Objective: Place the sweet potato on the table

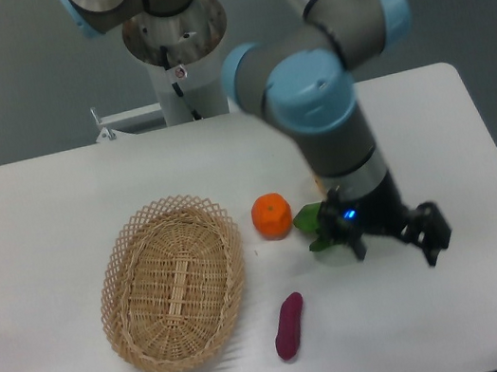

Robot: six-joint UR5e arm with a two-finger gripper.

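Observation:
The sweet potato [289, 325], a slim dark reddish-purple tuber, lies on the white table [32, 214] near the front edge, just right of the basket. My gripper [397, 249] hangs high over the table to the right of it and a little further back. Its two black fingers stand wide apart with nothing between them. It is clear of the sweet potato.
An oval wicker basket [174, 284] sits left of centre, with nothing showing inside it. A round orange [272, 215] lies behind the sweet potato. A green object [311, 221] lies next to the orange, partly hidden by the gripper's wrist. The arm's base [174, 35] stands behind the table.

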